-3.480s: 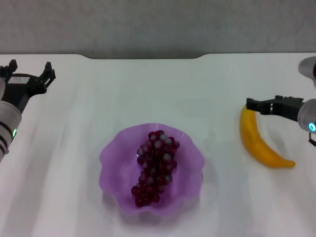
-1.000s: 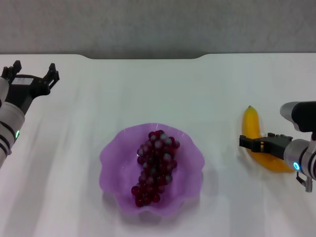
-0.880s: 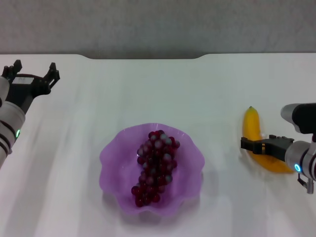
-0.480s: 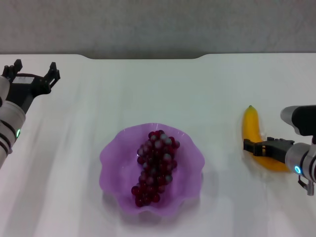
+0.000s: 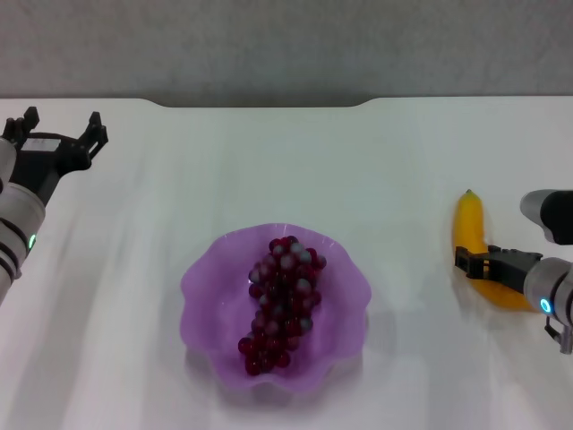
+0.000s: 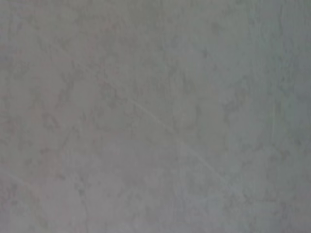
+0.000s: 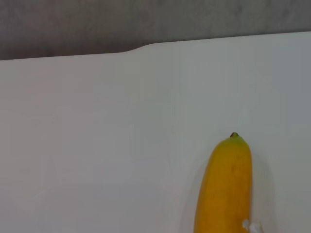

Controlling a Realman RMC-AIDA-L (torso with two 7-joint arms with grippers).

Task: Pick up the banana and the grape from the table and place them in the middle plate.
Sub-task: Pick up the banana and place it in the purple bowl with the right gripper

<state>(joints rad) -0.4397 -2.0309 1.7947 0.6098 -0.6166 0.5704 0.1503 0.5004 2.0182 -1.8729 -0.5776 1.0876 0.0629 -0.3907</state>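
The grape bunch (image 5: 282,300) lies inside the purple middle plate (image 5: 199,273) at the centre of the white table (image 5: 358,161). The banana (image 5: 468,224) lies on the table at the far right, its tip pointing away from me. My right gripper (image 5: 486,266) sits across the banana's middle, with its fingers closed on it. The right wrist view shows the banana's far half (image 7: 226,184) close up. My left gripper (image 5: 61,127) is open and empty, parked at the far left of the table.
The table's far edge (image 5: 269,103) meets a grey wall. The left wrist view shows only a blurred grey surface. Bare tabletop lies between the plate and the banana.
The right gripper came down from the banana's far tip to its middle and closed in. In the last half second the banana shifted right with the gripper. The left arm barely moved.
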